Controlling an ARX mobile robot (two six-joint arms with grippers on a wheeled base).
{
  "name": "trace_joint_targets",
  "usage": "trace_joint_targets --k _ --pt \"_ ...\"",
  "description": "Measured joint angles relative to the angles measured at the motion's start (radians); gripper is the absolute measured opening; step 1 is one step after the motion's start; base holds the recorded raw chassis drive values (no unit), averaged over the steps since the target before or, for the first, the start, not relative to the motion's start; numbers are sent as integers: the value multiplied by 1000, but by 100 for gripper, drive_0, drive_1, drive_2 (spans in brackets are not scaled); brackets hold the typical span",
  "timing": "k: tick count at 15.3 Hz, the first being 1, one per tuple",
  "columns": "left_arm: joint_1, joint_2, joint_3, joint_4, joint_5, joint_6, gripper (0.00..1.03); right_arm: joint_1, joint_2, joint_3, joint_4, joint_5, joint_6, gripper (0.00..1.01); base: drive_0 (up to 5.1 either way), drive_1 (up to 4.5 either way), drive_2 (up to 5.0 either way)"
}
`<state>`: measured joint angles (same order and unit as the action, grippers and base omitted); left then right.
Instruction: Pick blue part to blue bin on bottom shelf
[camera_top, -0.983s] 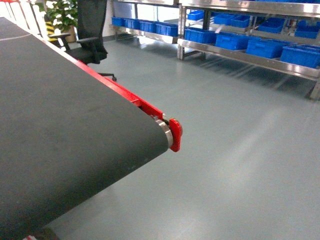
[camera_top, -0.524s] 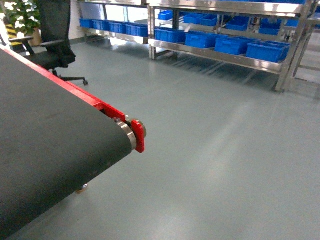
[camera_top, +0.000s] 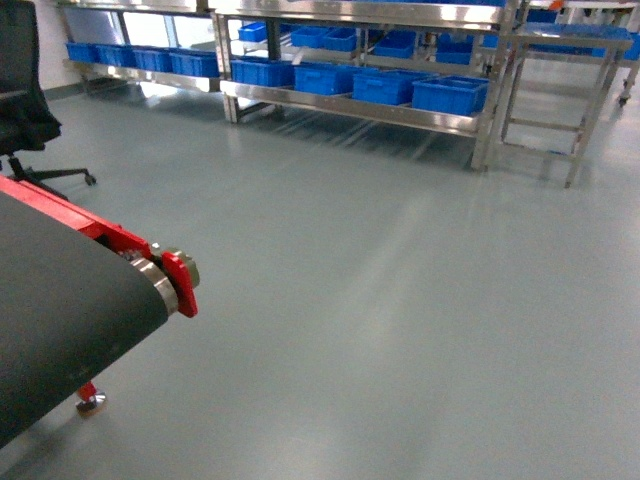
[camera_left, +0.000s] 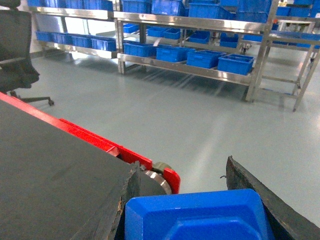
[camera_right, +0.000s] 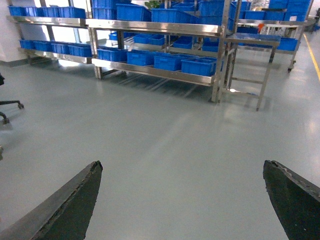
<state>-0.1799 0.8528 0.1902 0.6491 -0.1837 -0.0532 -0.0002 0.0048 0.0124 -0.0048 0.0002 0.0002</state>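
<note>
Since the blue part sits between the left gripper fingers at bottom centre of the left wrist frame, you already hold it. It looks like rigid moulded plastic, probably light and smooth, so keep your grip on its flat sides. Right gripper gapes wide, empty. Blue bins line the bottom shelf, upper centre.

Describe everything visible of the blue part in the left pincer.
The blue part is smooth, matte blue plastic with a flat top and bevelled corners; a raised inner panel shows near the frame's bottom. Only its upper portion is visible. It sits between the left pincer's dark, worn fingers, which flank both sides, beside the conveyor belt. The head view does not show it.
</note>
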Motion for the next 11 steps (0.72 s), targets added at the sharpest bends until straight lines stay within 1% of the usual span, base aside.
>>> trace_joint_targets --k 11 --pt "0 0 0 0 -1 0 43 0 0 0 0 0 0 98 -163 -163 -163"
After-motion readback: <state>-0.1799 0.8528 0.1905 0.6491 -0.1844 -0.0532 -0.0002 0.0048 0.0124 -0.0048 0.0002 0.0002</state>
